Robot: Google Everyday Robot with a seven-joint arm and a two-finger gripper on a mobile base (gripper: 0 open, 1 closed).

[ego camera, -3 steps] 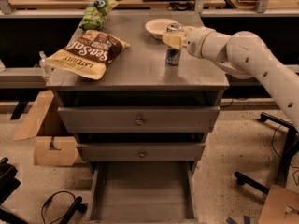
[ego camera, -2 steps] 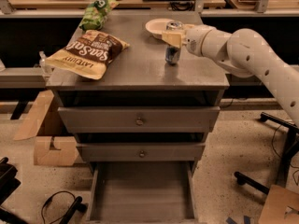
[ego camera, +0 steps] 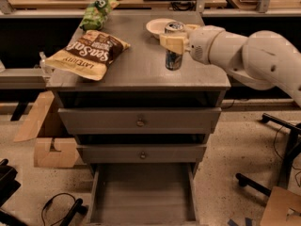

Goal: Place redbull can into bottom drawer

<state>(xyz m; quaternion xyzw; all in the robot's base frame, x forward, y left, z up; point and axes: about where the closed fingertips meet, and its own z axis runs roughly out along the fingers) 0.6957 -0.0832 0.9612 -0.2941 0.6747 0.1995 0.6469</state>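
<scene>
Beige claw (ego camera: 173,41) grips redbull can (ego camera: 173,60) above cabinet top (ego camera: 141,72); bag (ego camera: 89,55) reads "Sea Salt".

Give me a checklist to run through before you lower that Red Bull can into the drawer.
1. Gripper at the redbull can, around its upper part: ok.
2. Grip firm enough to lift: ok.
3. Can upright above the cabinet top: ok.
4. Bottom drawer pulled open, nothing seen on its floor: ok.
5. Two upper drawers shut, so the way down the front looks free: ok.
6. White bowl apart from the can: cannot tell; it sits close behind, so keep clear of it.
</scene>
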